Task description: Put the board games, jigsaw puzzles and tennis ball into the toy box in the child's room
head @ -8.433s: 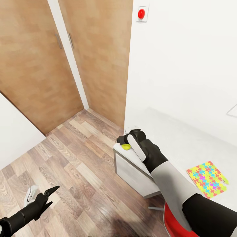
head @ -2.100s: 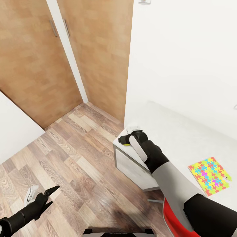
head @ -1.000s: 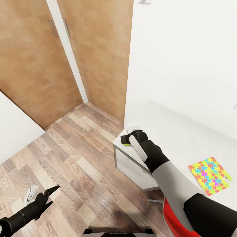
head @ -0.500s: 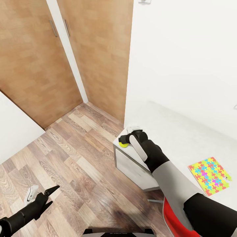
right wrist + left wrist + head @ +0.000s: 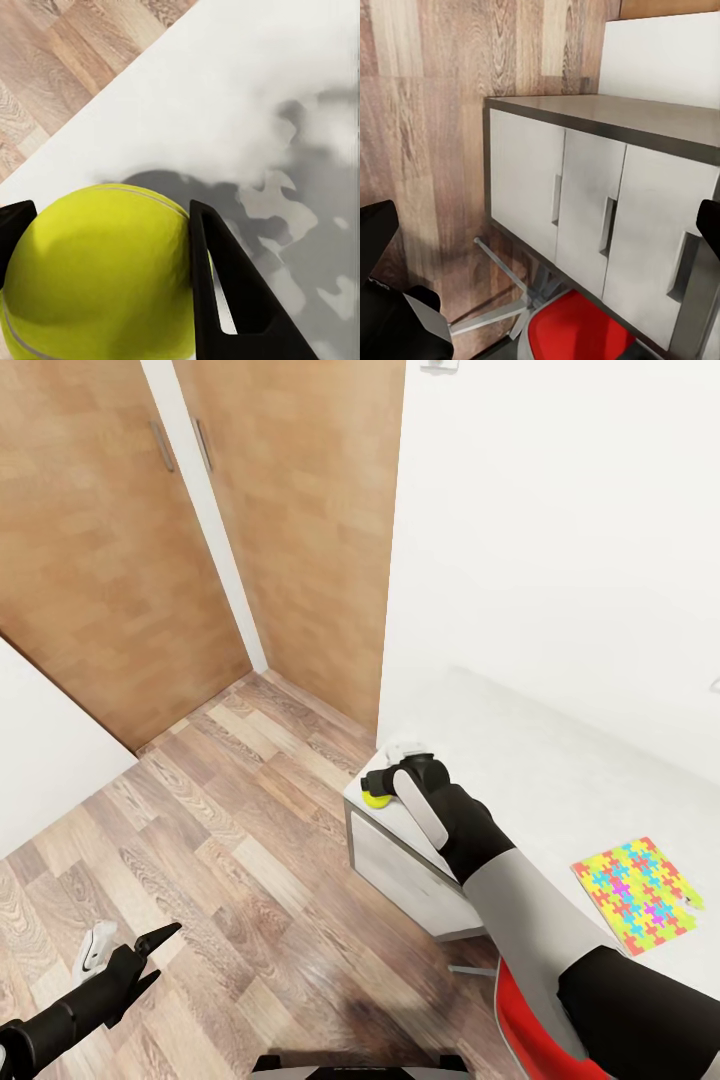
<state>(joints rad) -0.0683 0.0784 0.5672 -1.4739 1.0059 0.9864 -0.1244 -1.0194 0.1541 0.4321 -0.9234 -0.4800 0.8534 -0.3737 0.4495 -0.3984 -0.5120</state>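
The yellow-green tennis ball (image 5: 375, 796) sits at the near left corner of the pale table (image 5: 540, 780). My right gripper (image 5: 378, 788) reaches down over that corner. In the right wrist view the tennis ball (image 5: 97, 277) fills the gap between the two black fingers (image 5: 225, 300), which press against both of its sides just above the tabletop (image 5: 247, 112). One colourful jigsaw puzzle (image 5: 635, 893) lies flat on the table to the right of my right arm. My left gripper (image 5: 150, 955) hangs open low over the wood floor, far from the table.
The table's white drawers (image 5: 585, 210) face the wood-plank floor (image 5: 230, 840). A red chair seat (image 5: 525, 1025) stands close under my right arm. Wooden wardrobe doors (image 5: 120, 540) close off the back left, and a white wall (image 5: 560, 530) rises behind the table.
Over the last second the ball looks practically unchanged under the right fingers. Since the oldest frame the head view has tilted down. The left arm stays still.
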